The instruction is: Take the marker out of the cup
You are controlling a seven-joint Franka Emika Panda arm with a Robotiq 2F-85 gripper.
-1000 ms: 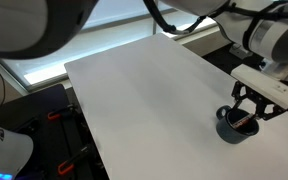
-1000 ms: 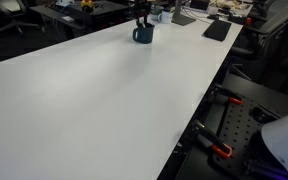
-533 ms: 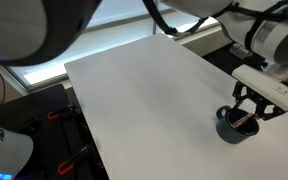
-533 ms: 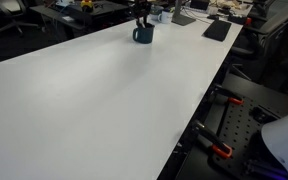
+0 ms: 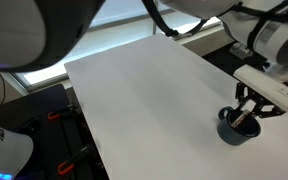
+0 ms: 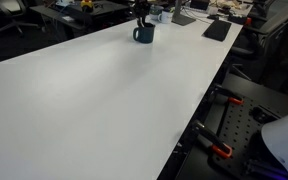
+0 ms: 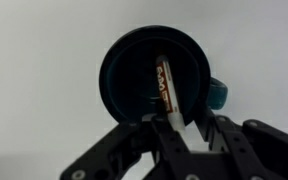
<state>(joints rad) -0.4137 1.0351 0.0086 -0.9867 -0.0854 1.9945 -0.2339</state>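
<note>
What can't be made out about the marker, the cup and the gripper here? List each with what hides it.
- Wrist view: the marker's lower end is hidden behind the gripper, so a grip on it cannot be confirmed.
- In an exterior view, the near wall covers the bottom of the cup, so the inside is only partly seen.
- In an exterior view, the cup is far off and too small; no marker or jaw opening is readable.

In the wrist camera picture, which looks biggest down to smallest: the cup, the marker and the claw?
1. Claw and cup: I can't rank these two. The claw spreads wider but sits nearest the camera.
2. Marker: clearly the smallest, a thin stick inside the cup.
</note>
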